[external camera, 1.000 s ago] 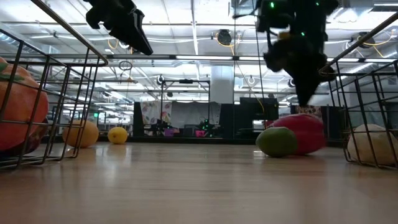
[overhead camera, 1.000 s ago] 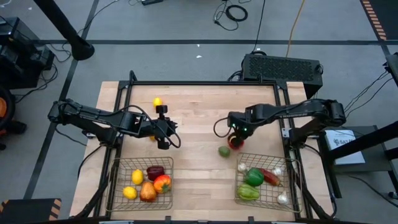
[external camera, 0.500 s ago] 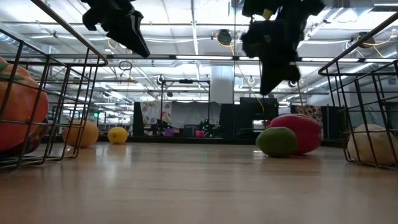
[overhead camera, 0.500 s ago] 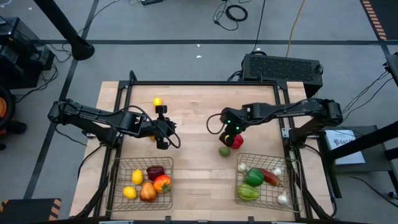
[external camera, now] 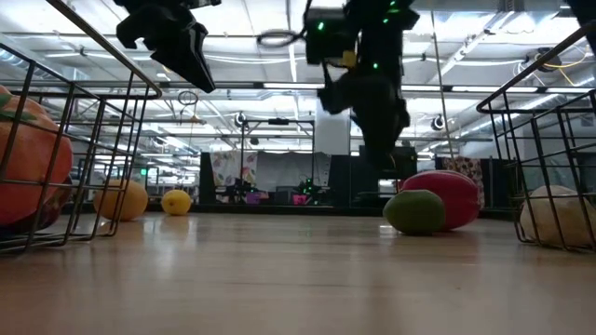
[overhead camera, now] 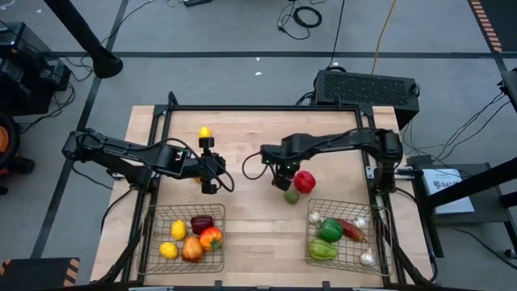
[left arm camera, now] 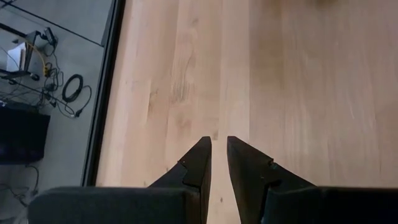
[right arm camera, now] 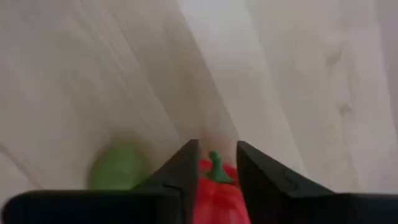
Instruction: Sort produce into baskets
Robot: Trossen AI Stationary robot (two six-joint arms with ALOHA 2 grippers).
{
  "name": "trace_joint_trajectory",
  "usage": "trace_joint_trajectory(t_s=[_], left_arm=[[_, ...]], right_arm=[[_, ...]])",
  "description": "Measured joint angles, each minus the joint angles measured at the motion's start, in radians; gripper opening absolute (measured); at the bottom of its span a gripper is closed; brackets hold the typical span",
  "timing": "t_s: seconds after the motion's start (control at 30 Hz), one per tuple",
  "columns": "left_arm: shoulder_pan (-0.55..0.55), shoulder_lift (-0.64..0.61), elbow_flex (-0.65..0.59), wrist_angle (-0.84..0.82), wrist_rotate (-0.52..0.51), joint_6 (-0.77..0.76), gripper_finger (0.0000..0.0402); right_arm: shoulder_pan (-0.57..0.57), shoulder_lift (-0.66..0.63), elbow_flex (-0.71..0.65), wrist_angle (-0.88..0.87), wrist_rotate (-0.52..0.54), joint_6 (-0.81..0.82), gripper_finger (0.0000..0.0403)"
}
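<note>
A red pepper [overhead camera: 304, 181] and a small green piece [overhead camera: 291, 196] lie on the wooden table [overhead camera: 250, 137] just beyond the right wire basket [overhead camera: 380, 242]. My right gripper [overhead camera: 282, 179] hangs above the table to their left, slightly open and empty. In its wrist view [right arm camera: 217, 152] the pepper [right arm camera: 217, 186] shows between the fingers. A lemon [overhead camera: 204, 132] and an orange [external camera: 121, 199] rest on the table at the far left. My left gripper [overhead camera: 209, 186] hovers near them, above the table, its fingers [left arm camera: 202, 155] almost together and empty.
The left basket [overhead camera: 149, 242] holds lemons, a dark red piece and an orange-red one. The right basket holds green peppers [overhead camera: 329, 230], a red chili and garlic bulbs. The table's middle between the two arms is bare wood.
My right gripper has gone from over the red pepper toward the table's left and stays above the table. The red pepper and the green piece stay where they lay.
</note>
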Motion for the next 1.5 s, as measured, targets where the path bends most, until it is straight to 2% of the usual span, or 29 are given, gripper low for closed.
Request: trace_joint_trajectory(t_s=[0.23,0.4,0.57,0.8,1.5], left_arm=[[0.0,0.0,0.0,0.0,0.022,-0.001,0.0061],[0.0,0.0,0.0,-0.016,0.024,-0.001,0.0061],[0.0,0.0,0.0,-0.018,0.025,-0.001,0.0061],[0.0,0.0,0.0,-0.018,0.026,-0.002,0.0061],[0.0,0.0,0.0,-0.023,0.026,-0.001,0.0061]], right_arm=[[0.0,0.106,0.013,-0.052,-0.004,-0.033,0.0162],[0.004,0.121,0.014,-0.067,0.001,-0.028,0.0186],[0.005,0.121,0.014,-0.09,0.048,-0.026,0.0179],[0.005,0.121,0.014,-0.077,0.048,-0.029,0.0164],[0.018,0.162,0.012,-0.116,0.044,-0.075,0.0164]])
